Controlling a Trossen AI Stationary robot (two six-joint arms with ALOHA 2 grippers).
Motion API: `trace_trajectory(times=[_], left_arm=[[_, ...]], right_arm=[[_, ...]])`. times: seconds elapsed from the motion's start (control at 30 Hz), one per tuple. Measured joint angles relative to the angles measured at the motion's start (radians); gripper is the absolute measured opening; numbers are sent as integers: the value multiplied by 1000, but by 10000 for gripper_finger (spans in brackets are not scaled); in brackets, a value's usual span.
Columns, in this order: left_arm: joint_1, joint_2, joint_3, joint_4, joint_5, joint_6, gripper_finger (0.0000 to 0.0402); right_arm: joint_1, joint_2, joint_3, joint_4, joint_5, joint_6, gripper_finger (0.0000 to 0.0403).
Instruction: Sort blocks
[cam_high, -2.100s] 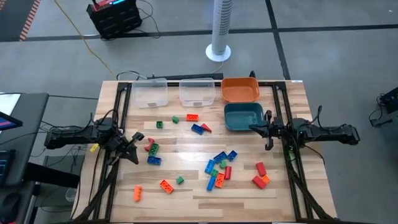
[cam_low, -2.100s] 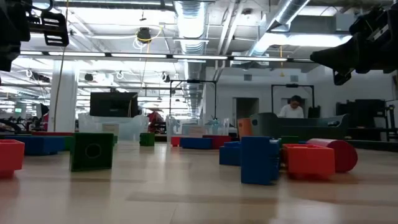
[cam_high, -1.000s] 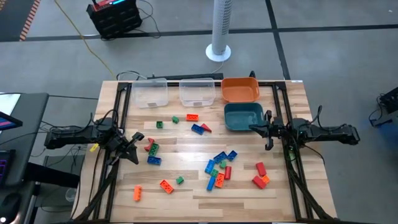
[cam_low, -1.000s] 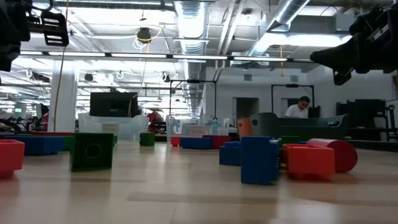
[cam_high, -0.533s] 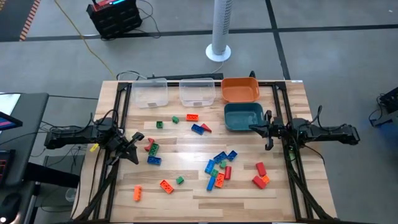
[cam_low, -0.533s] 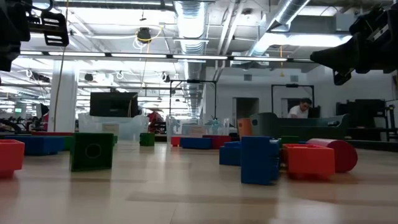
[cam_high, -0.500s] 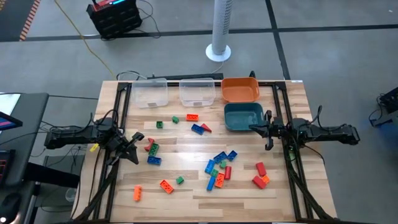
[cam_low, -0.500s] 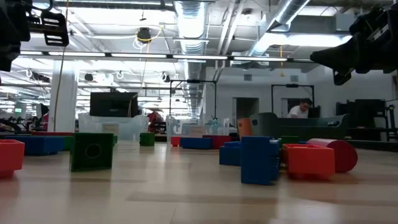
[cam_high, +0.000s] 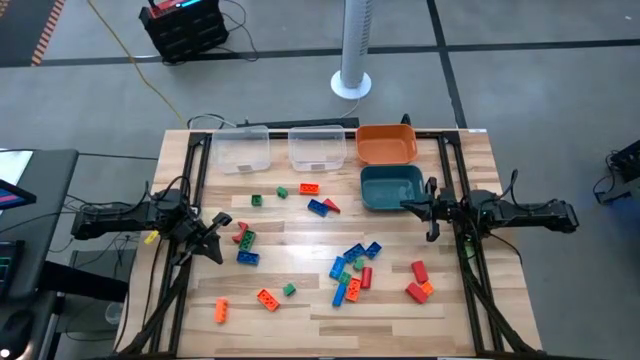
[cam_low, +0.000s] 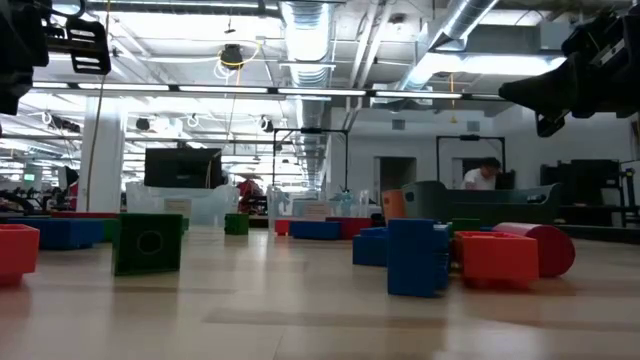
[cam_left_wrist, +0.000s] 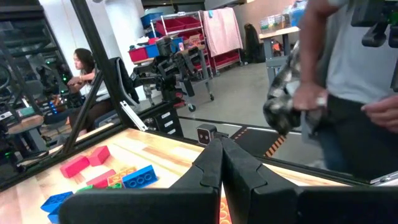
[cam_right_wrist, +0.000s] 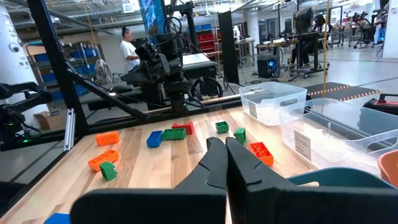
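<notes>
Red, orange, blue and green blocks lie scattered flat on the wooden table. A cluster (cam_high: 352, 270) sits near the middle, another group (cam_high: 243, 242) lies left of centre, and a few (cam_high: 309, 188) lie near the bins. In the low view a green block (cam_low: 148, 242) and a blue block (cam_low: 417, 257) stand closest. My left gripper (cam_high: 220, 232) hovers shut at the table's left side, beside the left group; its shut fingers show in the left wrist view (cam_left_wrist: 221, 152). My right gripper (cam_high: 407, 207) hovers shut at the teal bin's near right edge, its fingers (cam_right_wrist: 225, 149) together.
Along the far edge stand two clear bins (cam_high: 242, 150) (cam_high: 317, 148) and an orange bin (cam_high: 386, 143), with a teal bin (cam_high: 392, 187) just nearer. Bare wood lies at the table's near edge. People stand in the room beyond (cam_left_wrist: 348, 93).
</notes>
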Motion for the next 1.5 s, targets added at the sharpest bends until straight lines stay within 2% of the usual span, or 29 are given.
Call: trace_trajectory(times=[1.03,1.13,1.37,1.5], left_arm=[[0,0,0,1,0,1,0],[0,0,0,9,-31,27,0],[-2,0,0,9,-32,-77,0],[-2,0,0,39,-33,-116,0]], right_arm=[[0,0,0,2,0,0,11],[0,0,0,2,0,35,11],[0,0,0,6,0,48,11],[0,0,0,7,0,106,11]])
